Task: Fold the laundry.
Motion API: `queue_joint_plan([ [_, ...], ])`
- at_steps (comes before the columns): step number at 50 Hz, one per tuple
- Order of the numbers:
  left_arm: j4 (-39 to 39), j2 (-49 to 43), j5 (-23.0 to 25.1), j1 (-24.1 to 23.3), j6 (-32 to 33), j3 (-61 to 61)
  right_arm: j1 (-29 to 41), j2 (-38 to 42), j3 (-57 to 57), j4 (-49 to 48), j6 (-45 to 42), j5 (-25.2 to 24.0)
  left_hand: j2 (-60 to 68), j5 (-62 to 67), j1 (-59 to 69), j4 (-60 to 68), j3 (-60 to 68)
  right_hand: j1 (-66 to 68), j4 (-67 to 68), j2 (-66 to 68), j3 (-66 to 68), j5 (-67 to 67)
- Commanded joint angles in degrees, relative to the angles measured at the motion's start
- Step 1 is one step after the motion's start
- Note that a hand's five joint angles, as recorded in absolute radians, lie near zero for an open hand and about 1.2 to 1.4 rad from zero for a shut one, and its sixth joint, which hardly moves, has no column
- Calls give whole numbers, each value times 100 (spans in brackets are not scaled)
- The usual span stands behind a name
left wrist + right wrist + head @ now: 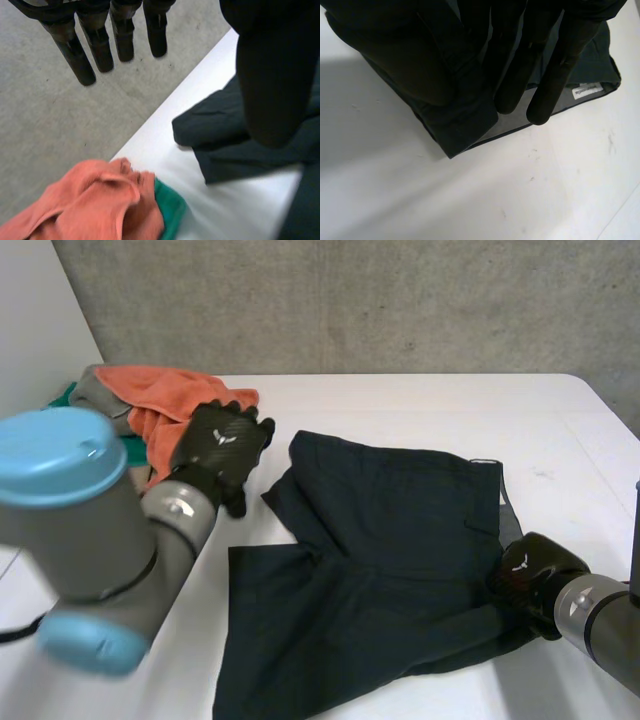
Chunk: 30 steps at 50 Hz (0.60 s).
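Early fold step: dark shorts (380, 560) lie spread, right hand (530, 575) closed on the waistband corner (465, 135), left hand (222, 445) hovers released and empty; next likely needs a firm edge grasp.

This was a robotics lab or test room rather than a home. A plain white table (420, 405) stood hard against a bare grey concrete wall (380, 300), rough and unpainted, with a flat white panel (40, 320) at its left end. A grey robot arm (100, 540) with light-blue caps reached over the tabletop. A heap of clothes (150, 405) and dark shorts (380, 560) lay on the table like trial material set out for the machine
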Motion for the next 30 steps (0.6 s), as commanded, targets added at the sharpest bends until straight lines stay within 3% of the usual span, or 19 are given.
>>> queue_joint_plan([
  [1,189,-1521,1456,429,-3,1092,-33,44,74,-316,7,3,1175,1204,1160,1207,1224,1701,1142,1334,1188,1341],
  [2,215,-1853,1727,490,14,1380,-24,53,83,-342,7,3,1409,1438,1393,1441,1458,1701,1142,1334,1188,1341],
  [6,215,-2495,2019,569,23,2048,-24,124,109,-457,112,3,2232,2261,2216,2264,2280,1701,1142,1334,1188,1341],
  [12,171,-3113,2019,578,189,2587,-33,176,144,-483,350,-6,2269,2298,2254,2301,2318,1701,1142,1334,1188,1341],
  [20,162,-3473,1993,570,1051,2746,-59,176,144,-545,350,-49,2319,2348,2304,2351,2368,1701,1142,1334,1188,1341],
  [26,162,-3474,1906,570,1148,2719,-121,202,153,-589,350,-58,2925,2954,2909,2957,2974,1701,1142,1334,1188,1341],
  [30,162,-3298,1564,605,1087,2579,-156,273,179,-589,350,-58,3110,3140,3095,3142,3159,1701,1142,1334,1188,1341],
])
